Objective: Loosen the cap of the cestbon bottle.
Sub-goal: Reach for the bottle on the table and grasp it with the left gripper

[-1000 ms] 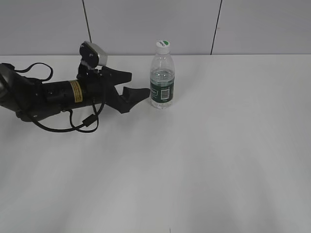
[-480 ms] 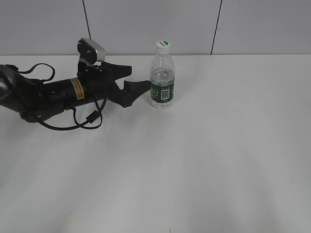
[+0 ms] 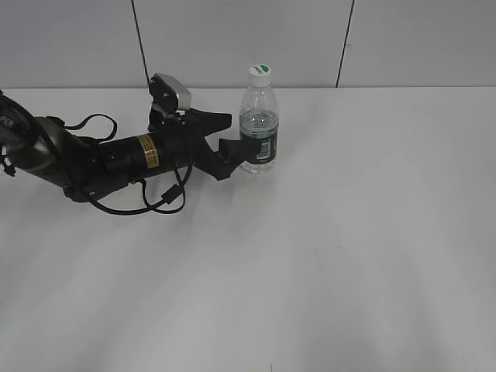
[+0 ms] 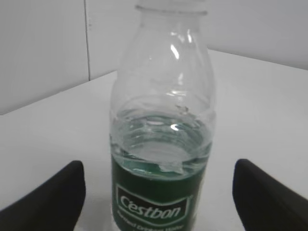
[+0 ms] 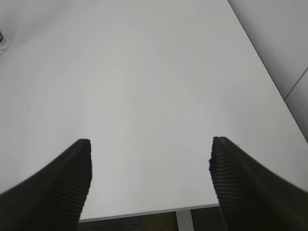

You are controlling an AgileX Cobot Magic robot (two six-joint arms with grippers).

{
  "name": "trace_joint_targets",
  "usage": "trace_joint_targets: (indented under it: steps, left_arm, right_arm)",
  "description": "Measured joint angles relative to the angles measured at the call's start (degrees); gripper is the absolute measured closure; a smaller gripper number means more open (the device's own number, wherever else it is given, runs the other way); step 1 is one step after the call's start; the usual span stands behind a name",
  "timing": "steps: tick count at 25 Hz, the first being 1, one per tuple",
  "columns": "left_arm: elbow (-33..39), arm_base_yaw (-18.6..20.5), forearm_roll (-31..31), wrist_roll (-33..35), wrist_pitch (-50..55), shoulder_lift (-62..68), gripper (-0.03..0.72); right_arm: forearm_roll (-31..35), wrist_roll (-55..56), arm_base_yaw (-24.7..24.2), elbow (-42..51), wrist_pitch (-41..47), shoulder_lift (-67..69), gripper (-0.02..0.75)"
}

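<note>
left gripper [image 3: 235, 133]: jaws spread, one either side of the bottle's lower body
right gripper [image 5: 150, 180]: jaws spread, nothing between
cestbon bottle [image 3: 258, 129]: 1, upright on table [image 3: 349, 232], part full
cap [image 3: 260, 74]: 1, on bottle neck

White counter [image 3: 325, 256], matte, plain surface, runs back to a grey panelled wall. One item standing on it: the cestbon bottle [image 3: 258, 124], upright, toward the rear, about midway across the exterior view, base flat on the counter. Clear plastic, partly filled with water, dark green label band at the bottom, white cap [image 3: 260, 74] on top. Left wrist view shows the same bottle [image 4: 161, 139] close up, "Cestbon" lettering legible on the label, counter white around its base. Right wrist view: bare white counter [image 5: 144, 96], its near edge visible at the bottom.
</note>
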Motion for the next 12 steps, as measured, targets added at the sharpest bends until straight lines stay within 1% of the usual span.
trace_joint_targets:
  steps: [6,12]
  left_arm:
    - [-3.6,-0.43,-0.29,-1.32,1.17,2.57,0.126]
    - [-5.47,-3.14,-0.24,-1.57,3.89,2.65,0.129]
  right_arm:
    - [0.0,0.0,0.0,0.0,0.0,0.0,0.151]
    - [0.0,0.0,0.0,0.0,0.0,0.0,0.151]
